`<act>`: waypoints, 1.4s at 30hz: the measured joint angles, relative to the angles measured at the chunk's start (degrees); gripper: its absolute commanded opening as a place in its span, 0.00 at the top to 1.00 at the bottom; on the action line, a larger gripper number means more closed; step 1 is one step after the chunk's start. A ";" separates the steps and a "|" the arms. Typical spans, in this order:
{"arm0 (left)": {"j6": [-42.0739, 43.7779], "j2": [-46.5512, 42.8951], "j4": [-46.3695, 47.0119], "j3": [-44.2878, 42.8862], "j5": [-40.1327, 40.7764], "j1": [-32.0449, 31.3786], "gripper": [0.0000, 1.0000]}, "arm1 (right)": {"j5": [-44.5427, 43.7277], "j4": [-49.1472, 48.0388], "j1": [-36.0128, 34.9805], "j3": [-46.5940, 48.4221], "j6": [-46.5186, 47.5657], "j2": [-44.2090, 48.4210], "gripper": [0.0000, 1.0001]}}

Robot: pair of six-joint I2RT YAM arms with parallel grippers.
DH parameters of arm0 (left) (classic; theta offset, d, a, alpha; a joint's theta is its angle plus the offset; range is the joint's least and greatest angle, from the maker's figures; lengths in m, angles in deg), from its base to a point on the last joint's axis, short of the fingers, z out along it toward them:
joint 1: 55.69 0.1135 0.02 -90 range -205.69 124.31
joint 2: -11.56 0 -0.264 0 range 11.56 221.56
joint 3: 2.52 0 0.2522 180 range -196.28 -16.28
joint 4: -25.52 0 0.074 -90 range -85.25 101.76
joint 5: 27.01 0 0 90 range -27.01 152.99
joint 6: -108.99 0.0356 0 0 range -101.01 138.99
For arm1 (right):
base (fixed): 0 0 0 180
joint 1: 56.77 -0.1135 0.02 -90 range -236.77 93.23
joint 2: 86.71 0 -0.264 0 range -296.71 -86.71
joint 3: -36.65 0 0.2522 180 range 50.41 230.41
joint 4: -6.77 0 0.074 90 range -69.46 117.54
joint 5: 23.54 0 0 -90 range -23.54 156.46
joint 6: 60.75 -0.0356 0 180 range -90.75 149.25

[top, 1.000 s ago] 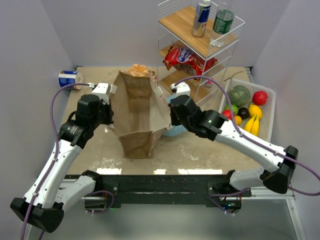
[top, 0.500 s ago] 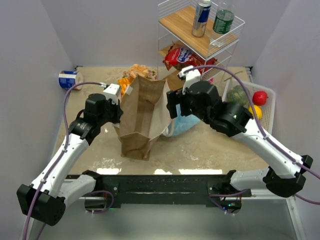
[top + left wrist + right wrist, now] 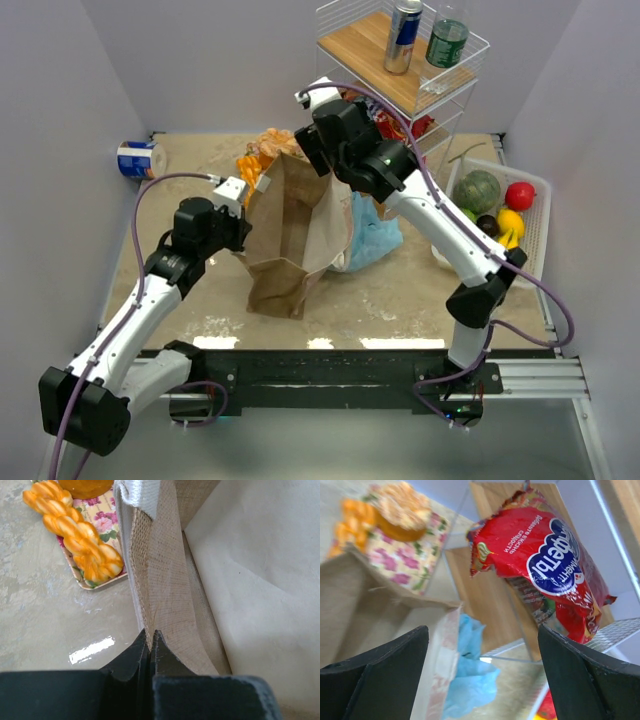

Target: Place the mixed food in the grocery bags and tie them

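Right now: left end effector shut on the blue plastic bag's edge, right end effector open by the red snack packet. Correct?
No: the left end effector is shut on the edge of the brown paper bag instead; the left wrist view shows it. The rest holds.

In the middle, paper bag [image 3: 290,235] is standing, w/ plastic bag [image 3: 375,238] lying against its right side. Tray [image 3: 102,525] w/ cake [image 3: 402,507] is sitting just behind the bag, to the left. Wire rack [image 3: 362,45] is standing back right: can [image 3: 402,38] & bottle [image 3: 447,40] are standing on top shelf, snack packet [image 3: 555,575] is lying on the shelf below. Basket [image 3: 538,235] is sitting far right, fruit & veg [image 3: 480,190] lying in it. Left gripper [image 3: 150,636] is sitting at the bag's left rim. Right gripper [image 3: 482,630] is hanging over its rear right corner, before the packet.
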 measured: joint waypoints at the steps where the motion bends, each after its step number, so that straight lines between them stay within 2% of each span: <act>1: 0.04 -0.04 0.50 0.39 0.00 0.02 1.00 | -1.03 -0.09 0.42 0.00 1.62 -1.25 0.04; 11: 0.17 -0.35 3.28 2.71 -0.63 0.17 1.00 | -5.51 -9.79 1.53 -4.59 18.23 -2.03 0.01; 18: 0.17 -0.39 4.09 3.32 -1.05 0.20 1.00 | -6.16 -12.68 5.46 -4.81 22.16 -3.10 0.01; 25: 0.15 -0.68 4.39 3.56 -1.33 0.22 1.00 | -6.36 -12.79 8.50 -2.93 24.04 -8.11 0.03; 28: 0.15 -0.87 4.39 3.56 -1.49 0.22 1.00 | -7.54 -12.87 9.03 -2.93 24.74 -9.57 0.21; 31: 0.15 -0.96 4.39 3.56 -1.53 0.22 1.00 | -8.50 -13.03 9.09 -3.04 25.22 -9.79 0.53; 32: 0.15 -0.96 4.39 3.56 -1.53 0.22 1.00 | -8.76 -13.20 9.07 -3.04 25.40 -9.73 0.69; 34: 0.15 -0.96 4.39 3.58 -1.55 0.22 1.00 | -8.96 -13.22 8.90 -3.04 25.46 -9.57 0.81; 35: 0.13 -0.98 4.39 3.56 -1.55 0.22 1.00 | -8.79 -13.25 8.85 -3.04 25.51 -9.51 0.90; 37: 0.15 -0.98 4.39 3.58 -1.55 0.22 1.00 | -7.76 -12.87 8.72 -3.04 24.70 -9.25 0.99; 42: 0.13 -0.98 4.39 3.58 -1.55 0.22 1.00 | -3.72 -11.02 7.58 -3.04 22.25 -6.84 1.00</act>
